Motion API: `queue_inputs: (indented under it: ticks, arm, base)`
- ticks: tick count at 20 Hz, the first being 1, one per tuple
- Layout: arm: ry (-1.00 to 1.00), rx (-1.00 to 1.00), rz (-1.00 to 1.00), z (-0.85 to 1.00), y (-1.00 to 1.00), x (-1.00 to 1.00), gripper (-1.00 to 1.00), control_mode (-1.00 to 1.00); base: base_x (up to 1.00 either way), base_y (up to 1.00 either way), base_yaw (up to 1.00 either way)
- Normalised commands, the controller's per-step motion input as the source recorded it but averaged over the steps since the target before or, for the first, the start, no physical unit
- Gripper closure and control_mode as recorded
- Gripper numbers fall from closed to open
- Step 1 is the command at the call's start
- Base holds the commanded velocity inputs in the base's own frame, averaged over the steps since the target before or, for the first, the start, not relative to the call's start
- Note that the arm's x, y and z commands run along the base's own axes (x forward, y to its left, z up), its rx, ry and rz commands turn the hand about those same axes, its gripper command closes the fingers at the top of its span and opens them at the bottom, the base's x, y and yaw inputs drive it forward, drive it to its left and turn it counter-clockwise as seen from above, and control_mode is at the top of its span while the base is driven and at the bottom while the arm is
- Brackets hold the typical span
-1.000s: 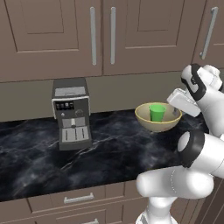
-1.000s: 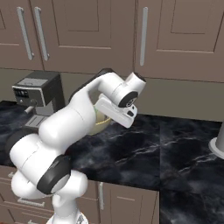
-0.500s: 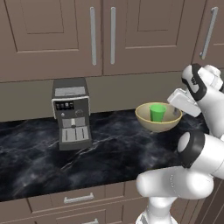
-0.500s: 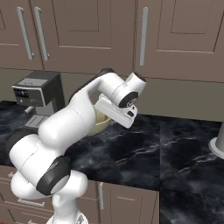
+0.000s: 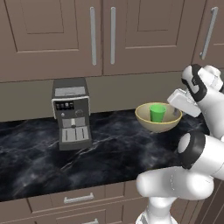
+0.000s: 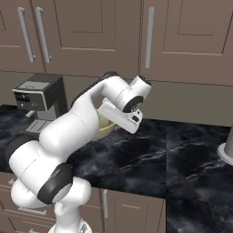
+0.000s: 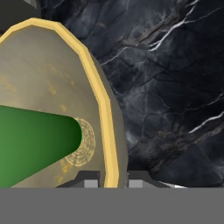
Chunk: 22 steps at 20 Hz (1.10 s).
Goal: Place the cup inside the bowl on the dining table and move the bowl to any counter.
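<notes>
- The green cup (image 5: 157,113) stood upright inside the tan bowl (image 5: 154,124), roughly at its middle, its rim just above the bowl's rim.
- The bowl was over the black marble counter (image 5: 109,148), to the right of a grey coffee machine (image 5: 71,113) and well apart from it; I could not tell whether its base touched the stone.
- The gripper (image 7: 114,180) was clamped on the bowl's right rim, one finger (image 7: 91,180) inside the yellowish wall and the other outside it, with the rim pinched between them.
- From the hand's camera, the cup (image 7: 37,146) lay across the bowl's inside (image 7: 48,92), with veined marble (image 7: 175,87) beyond the rim.
- From the right, the white arm (image 6: 86,127) hid most of the bowl (image 6: 107,129); only a sliver showed beside the wrist.
- Brown wall cabinets (image 5: 100,35) with silver handles hung above.
</notes>
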Motion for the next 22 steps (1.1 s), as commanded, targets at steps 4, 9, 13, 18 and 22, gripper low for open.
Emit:
queue_inputs:
  ticks: [4, 9, 13, 18, 22]
  arm:
    - [0.00, 0.00, 0.00, 0.00, 0.00, 0.00, 1.00, -1.00]
    - [0.00, 0.00, 0.00, -0.01, 0.00, -0.01, 1.00, -1.00]
    - [0.00, 0.05, 0.00, -0.11, -0.01, 0.00, 1.00, -1.00]
    - [0.00, 0.04, 0.00, -0.25, 0.00, 0.00, 1.00, -1.00]
    - [0.00, 0.05, 0.00, -0.29, 0.00, 0.00, 1.00, -1.00]
  base:
    - [0.00, 0.00, 0.00]
    - [0.00, 0.00, 0.00]
    - [0.00, 0.00, 0.00]
    - [0.00, 0.00, 0.00]
    - [0.00, 0.00, 0.00]
